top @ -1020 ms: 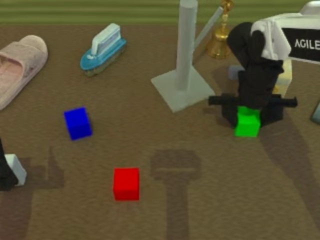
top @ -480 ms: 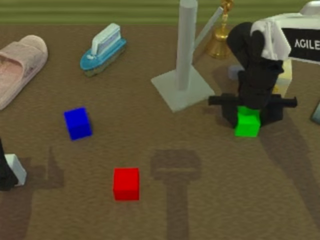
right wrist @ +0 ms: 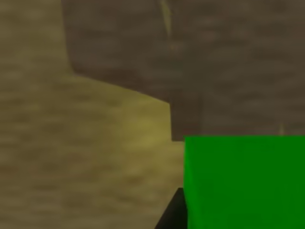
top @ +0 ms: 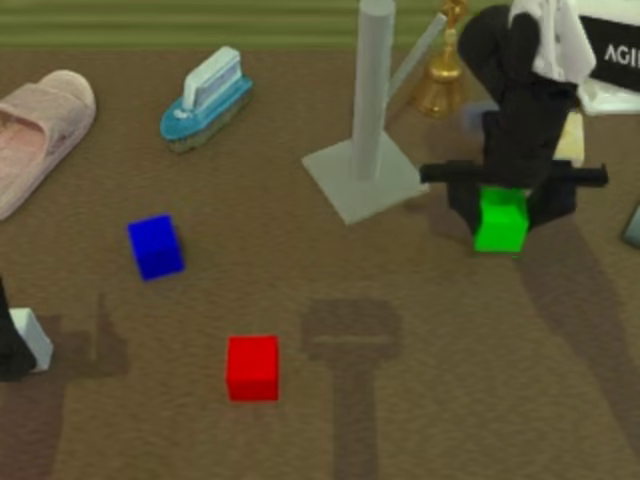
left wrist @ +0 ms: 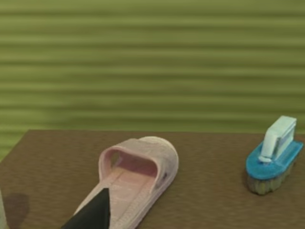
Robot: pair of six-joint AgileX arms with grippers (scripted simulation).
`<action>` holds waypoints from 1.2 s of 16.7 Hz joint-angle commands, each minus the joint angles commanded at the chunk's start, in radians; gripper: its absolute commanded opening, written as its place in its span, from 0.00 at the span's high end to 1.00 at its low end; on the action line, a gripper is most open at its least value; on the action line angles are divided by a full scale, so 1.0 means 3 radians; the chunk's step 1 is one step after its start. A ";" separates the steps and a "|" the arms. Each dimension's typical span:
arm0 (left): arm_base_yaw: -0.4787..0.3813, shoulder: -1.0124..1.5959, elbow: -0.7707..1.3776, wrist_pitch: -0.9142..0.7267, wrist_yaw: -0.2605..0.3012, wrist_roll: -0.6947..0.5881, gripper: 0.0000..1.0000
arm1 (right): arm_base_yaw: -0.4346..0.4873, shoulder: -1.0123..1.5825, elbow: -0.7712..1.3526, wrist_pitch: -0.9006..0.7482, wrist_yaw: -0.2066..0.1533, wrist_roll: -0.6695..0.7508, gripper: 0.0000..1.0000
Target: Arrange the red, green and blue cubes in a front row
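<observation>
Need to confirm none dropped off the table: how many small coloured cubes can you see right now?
3. Blue cube at left, red cube front-centre, green cube in the right gripper at right. None seems hidden.

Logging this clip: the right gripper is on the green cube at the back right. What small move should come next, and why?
Probably keep lifting, then carry the green cube toward the front. The right gripper appears shut on it, far behind the red cube. The blue cube is also unplaced. The left gripper is parked at the left edge.
</observation>
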 joint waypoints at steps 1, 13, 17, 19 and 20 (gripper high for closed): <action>0.0000 0.0000 0.0000 0.0000 0.0000 0.0000 0.00 | 0.0004 -0.0040 0.0072 -0.0109 -0.0001 -0.0002 1.00; 0.0000 0.0000 0.0000 0.0000 0.0000 0.0000 0.00 | 0.0526 -0.0248 -0.0018 -0.0208 -0.0002 0.0489 1.00; 0.0000 0.0000 0.0000 0.0000 0.0000 0.0000 0.00 | 0.1260 -0.0463 -0.0270 -0.0194 -0.0005 0.1116 1.00; 0.0000 0.0000 0.0000 0.0000 0.0000 0.0000 0.00 | 0.1541 -0.0566 -0.0378 -0.0179 -0.0005 0.1376 1.00; 0.0000 0.0000 0.0000 0.0000 0.0000 0.0000 0.00 | 0.1630 -0.0607 -0.0416 -0.0171 -0.0004 0.1464 1.00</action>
